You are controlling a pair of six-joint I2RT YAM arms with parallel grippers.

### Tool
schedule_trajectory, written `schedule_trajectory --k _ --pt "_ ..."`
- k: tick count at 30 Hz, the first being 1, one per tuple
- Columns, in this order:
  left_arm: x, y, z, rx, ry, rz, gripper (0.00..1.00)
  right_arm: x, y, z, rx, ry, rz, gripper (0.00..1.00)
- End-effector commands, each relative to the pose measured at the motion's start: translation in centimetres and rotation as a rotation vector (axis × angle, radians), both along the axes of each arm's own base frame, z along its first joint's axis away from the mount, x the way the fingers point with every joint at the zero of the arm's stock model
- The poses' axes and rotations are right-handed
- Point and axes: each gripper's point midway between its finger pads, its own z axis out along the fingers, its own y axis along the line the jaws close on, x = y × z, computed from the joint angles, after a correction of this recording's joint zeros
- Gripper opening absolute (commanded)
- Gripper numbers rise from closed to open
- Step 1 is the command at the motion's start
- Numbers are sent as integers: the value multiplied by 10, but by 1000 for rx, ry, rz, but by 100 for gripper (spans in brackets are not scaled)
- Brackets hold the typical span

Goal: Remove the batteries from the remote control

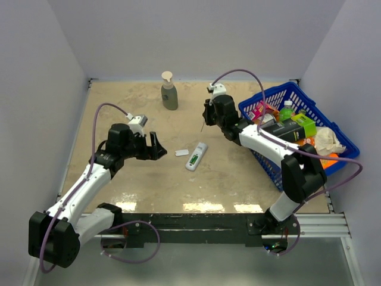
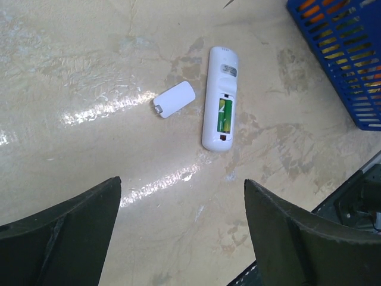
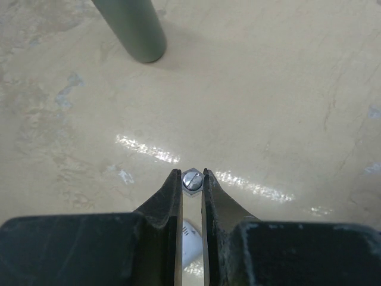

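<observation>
Currently, the remote (image 2: 222, 71) is being left flat on the worktop (image 2: 89, 59) near its middle, with its back turned up and its battery recess uncovered. The green batteries (image 2: 224, 115) are being kept seated in that recess, toward the remote's lower end in the left wrist view; whether one or two are lying there cannot be told for certain. A small white cover (image 2: 174, 98) is being left on the worktop just beside the remote and apart from it. The left pincer (image 2: 181, 196) is being held spread wide, short of the remote and the cover and touching neither, with nothing between its fingers (image 2: 65, 232). The right pincer (image 3: 191, 174) is being pressed together on the silver hex-shaped end of a thin stick (image 3: 193, 182), which is being pinched between the fingertips over bare worktop, on the far side of the remote. A grey-green bottle (image 1: 169, 94) is being left upright near the back wall, and a blue basket (image 2: 348, 77) full of packaged goods is being kept at the worktop's right side.
</observation>
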Motion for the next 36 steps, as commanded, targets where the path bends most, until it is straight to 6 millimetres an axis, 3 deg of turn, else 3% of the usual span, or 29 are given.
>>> schedule_trajectory --k 1,7,14,20,36 --pt "4 5 6 27 -40 10 88 14 -19 2 -95 -44 -80 0" --pt "4 5 7 26 -46 10 88 7 -15 -13 -92 6 -58 0" --pt "2 7 2 29 -25 21 87 -15 -13 -30 -77 93 -4 0" --pt "4 6 -1 14 -8 41 86 -29 -9 -32 -45 119 42 0" --pt "7 -19 -37 -130 111 27 77 -56 17 -17 82 130 204 0"
